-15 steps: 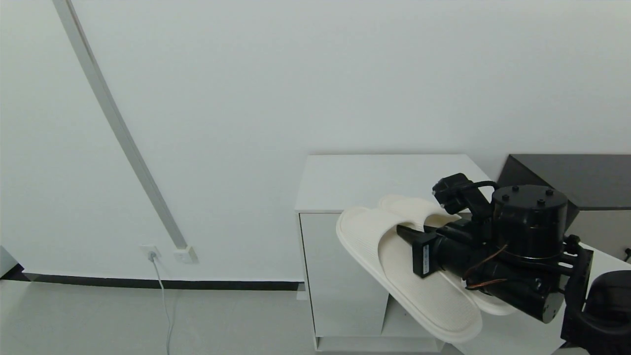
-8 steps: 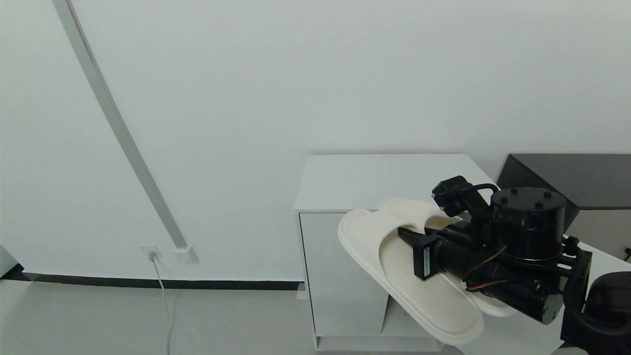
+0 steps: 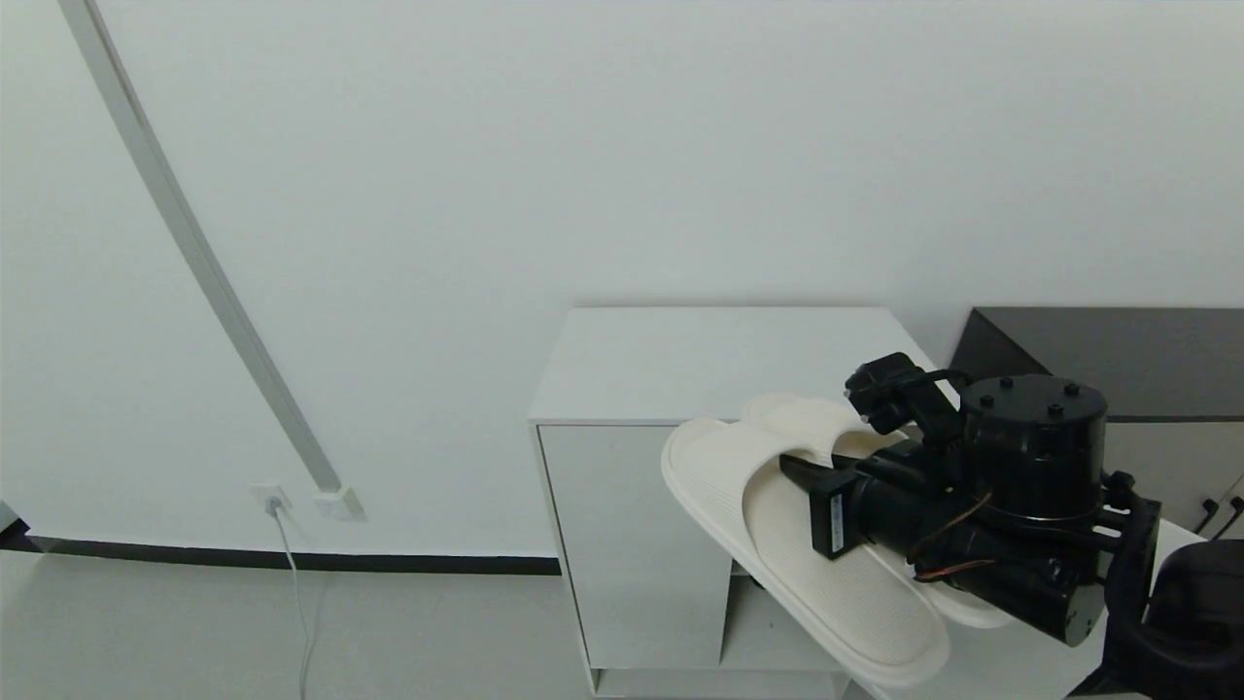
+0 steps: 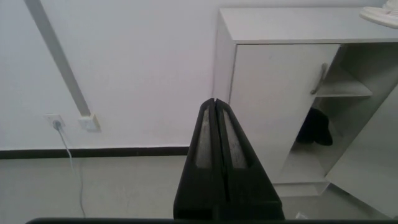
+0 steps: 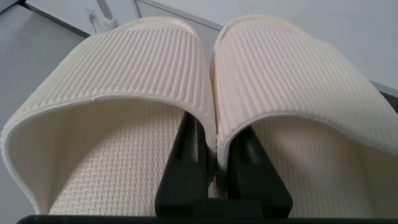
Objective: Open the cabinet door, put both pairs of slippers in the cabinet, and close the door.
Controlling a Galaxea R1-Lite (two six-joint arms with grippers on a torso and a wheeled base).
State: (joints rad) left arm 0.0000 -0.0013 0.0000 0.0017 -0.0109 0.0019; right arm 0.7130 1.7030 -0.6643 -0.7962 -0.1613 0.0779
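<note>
Right gripper (image 5: 214,163), jaws pinching the pair of cream slippers (image 3: 777,506) by the straps, in front of the white cabinet (image 3: 680,360); left gripper (image 4: 215,134), jaws pressed together.

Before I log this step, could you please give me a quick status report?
Left gripper jaws shut, empty. Right gripper jaws shut on cream slippers. Cabinet open; dark item inside.

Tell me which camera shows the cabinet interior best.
Left wrist view: the cabinet interior lies open, with a shelf and a dark item below it. The head view leaves a sliver of it past the slippers. The right wrist view looks onto the slippers instead.
</note>
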